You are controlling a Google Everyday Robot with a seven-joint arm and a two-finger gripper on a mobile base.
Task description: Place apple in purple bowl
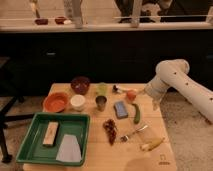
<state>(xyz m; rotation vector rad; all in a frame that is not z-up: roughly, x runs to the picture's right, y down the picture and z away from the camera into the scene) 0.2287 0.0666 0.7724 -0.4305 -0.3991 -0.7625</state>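
Note:
The apple [131, 94], small and orange-red, lies on the wooden table [95, 150] right of centre, towards the back. The purple bowl [80, 84], dark maroon, stands at the table's back, left of the apple and apart from it. My gripper [144, 92] is at the end of the white arm [175, 80] that reaches in from the right. It is low over the table, just right of the apple and very close to it. Nothing shows in the gripper.
An orange bowl [55, 101] is left of the purple bowl and a white cup [77, 102] in front of the purple bowl; a metal cup [101, 103] and a green cup [102, 88] stand between the apple and the purple bowl. A blue sponge [120, 109], a green vegetable [136, 113], grapes [110, 129], a fork [132, 133] and a green tray [52, 137] lie nearer.

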